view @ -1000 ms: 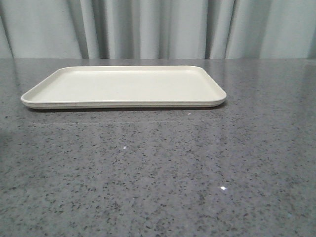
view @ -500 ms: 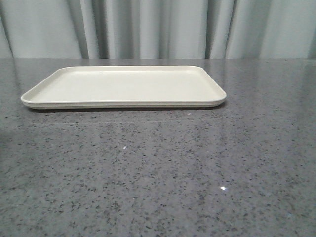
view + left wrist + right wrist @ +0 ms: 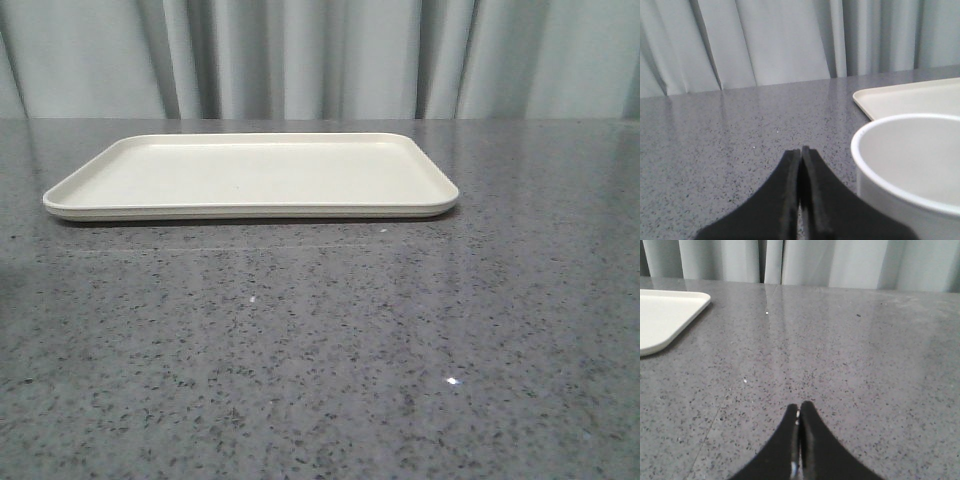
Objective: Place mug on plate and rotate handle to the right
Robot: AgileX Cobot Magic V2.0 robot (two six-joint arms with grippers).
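The cream plate (image 3: 250, 175) lies flat toward the far edge of the speckled grey tabletop (image 3: 320, 340), nothing on it. The white mug (image 3: 910, 170) stands on the tabletop just beside the left end effector (image 3: 800, 155), short of the plate's corner; its handle is out of sight. Both the left and the right end effector (image 3: 799, 410) have fingers pressed together, holding nothing.

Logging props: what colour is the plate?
Plain cream plate, best in the front view.
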